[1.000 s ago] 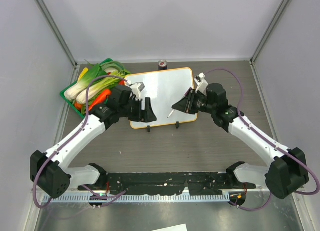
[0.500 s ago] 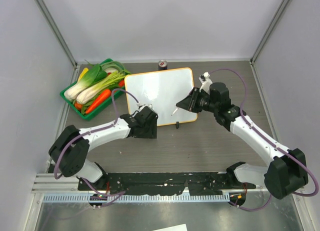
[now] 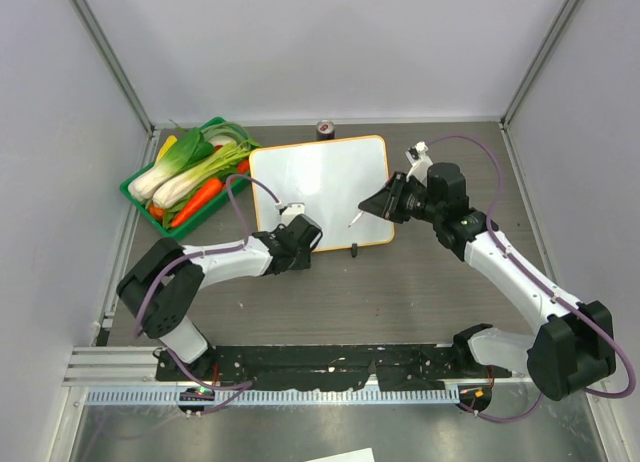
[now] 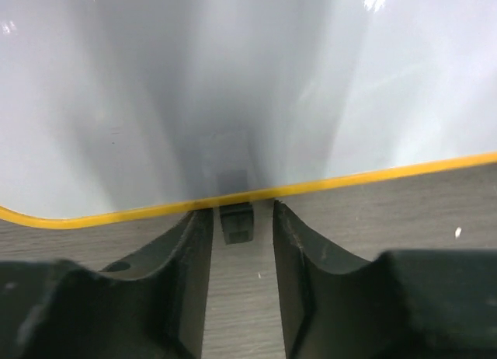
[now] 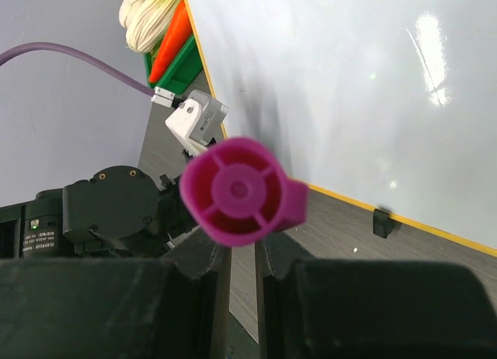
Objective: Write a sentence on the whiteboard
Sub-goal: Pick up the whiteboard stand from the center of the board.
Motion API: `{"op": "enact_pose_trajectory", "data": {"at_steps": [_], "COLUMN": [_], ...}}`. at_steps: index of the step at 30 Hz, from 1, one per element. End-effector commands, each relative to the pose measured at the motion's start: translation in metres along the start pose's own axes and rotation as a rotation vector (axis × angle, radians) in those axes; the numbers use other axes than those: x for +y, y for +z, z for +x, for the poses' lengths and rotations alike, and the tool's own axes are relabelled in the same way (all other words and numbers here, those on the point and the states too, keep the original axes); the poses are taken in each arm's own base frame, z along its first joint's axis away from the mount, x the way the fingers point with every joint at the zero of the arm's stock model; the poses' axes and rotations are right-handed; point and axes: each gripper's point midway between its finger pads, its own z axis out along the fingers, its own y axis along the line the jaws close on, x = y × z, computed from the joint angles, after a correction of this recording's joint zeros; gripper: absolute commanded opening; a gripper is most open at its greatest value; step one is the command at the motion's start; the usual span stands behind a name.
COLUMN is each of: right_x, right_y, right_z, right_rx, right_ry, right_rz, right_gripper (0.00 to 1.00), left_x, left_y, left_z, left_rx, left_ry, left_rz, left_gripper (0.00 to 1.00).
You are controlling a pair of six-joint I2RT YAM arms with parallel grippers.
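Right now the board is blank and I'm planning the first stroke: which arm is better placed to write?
Right. The right fingers are shut on the pink marker, its tip over the whiteboard. The left fingers hold no pen; they straddle a black clip at the board's near edge.

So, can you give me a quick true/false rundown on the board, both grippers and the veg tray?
The whiteboard bears no writing. True.
The right gripper is empty. False: it is shut on a magenta marker.
The left gripper straddles a black clip on the board's rim. True, with a gap on each side.
The vegetable tray sits to the right of the board. False: it is on the left.
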Motion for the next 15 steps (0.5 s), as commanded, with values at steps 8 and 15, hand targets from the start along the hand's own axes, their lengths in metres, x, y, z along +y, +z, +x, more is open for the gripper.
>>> {"op": "enact_pose_trajectory", "data": {"at_steps": [8,15], "right_x": [0.006,0.01], "right_y": [-0.005,-0.007], "right_z": [-0.01,-0.014], "right_rx": [-0.027,-0.04], "right_ry": [-0.03,-0.036], "right_rz": [-0.035,-0.04], "right_gripper": [0.01,0.01], "left_x": [0.012,0.001], "left_y": [0.018,0.004], "left_z": [0.014,0.022], "left_rx": [0.02,0.039], "left_ry": [-0.003,-0.024], "left_rz": [-0.063,0.002], "left_gripper": [0.03,0.0]}}
